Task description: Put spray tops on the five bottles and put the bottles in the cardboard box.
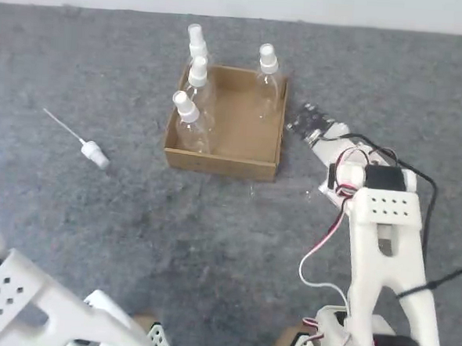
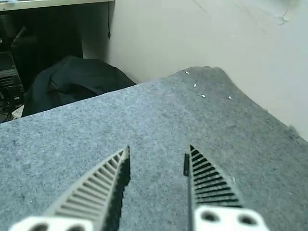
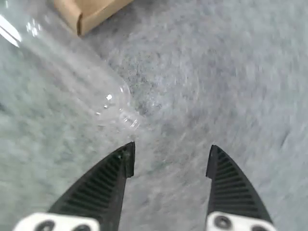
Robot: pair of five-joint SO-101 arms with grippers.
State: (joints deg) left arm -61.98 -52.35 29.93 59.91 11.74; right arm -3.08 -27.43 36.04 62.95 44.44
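The right gripper (image 3: 171, 154) has its fingers spread and holds nothing; 1 uncapped bottle (image 3: 72, 72) lies on the carpet (image 3: 216, 72) just ahead of them, near the cardboard box (image 1: 220, 163). The left gripper (image 2: 159, 156) is spread too. 1 loose spray top (image 1: 95, 154) lies well apart from the box
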